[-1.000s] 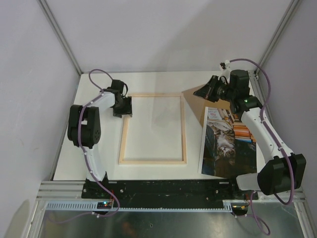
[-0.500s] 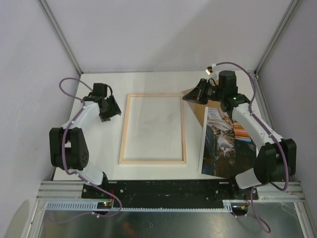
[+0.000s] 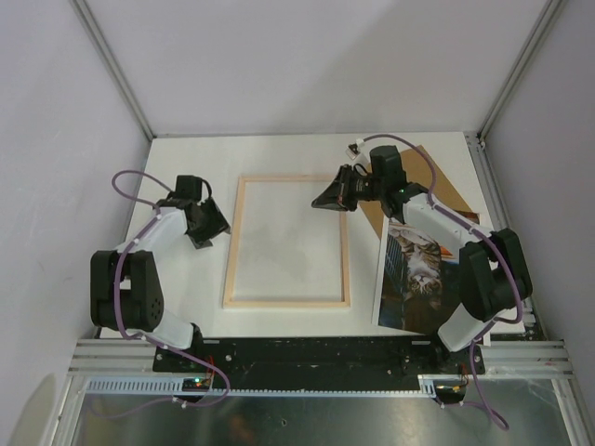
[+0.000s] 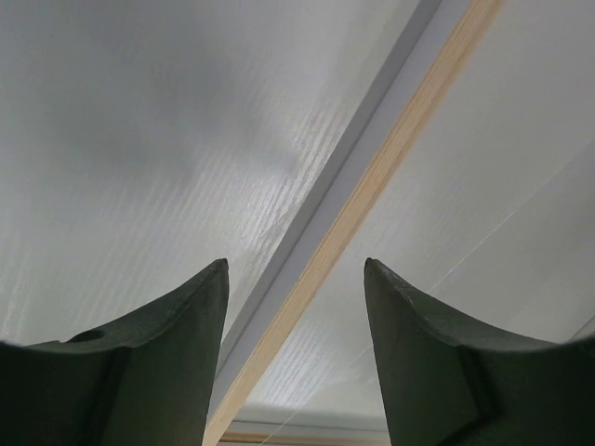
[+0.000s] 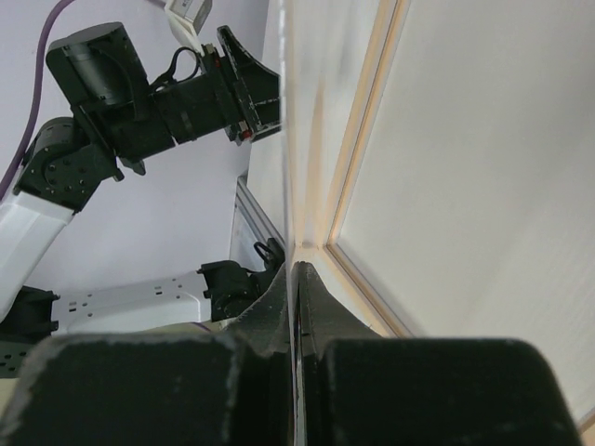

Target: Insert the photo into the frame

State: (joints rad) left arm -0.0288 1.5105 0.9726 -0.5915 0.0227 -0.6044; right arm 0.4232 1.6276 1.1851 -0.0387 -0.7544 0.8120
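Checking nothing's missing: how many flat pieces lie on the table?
3: the frame in the middle, the photo near right, the brown backing board far right, partly covered. None seems hidden.

Your frame (image 3: 233, 243) shows bare pale wood on top, matt and unvarnished looking. In the left wrist view there's a smooth white face running along the side of the rail. The photo (image 3: 420, 279) is a paper print with a glossy look. The brown board (image 3: 448, 189) at far right looks like plain matt card. The bench (image 3: 279, 153) is white and matt, and up close you get a faint wood-grain texture. The fingers (image 4: 149, 372) on your left hand (image 4: 296, 268) are dark matt plastic. Your right hand (image 5: 296, 269) is the same stuff, with slightly rough edges. The arm shells (image 3: 163, 228) are smooth white plastic.
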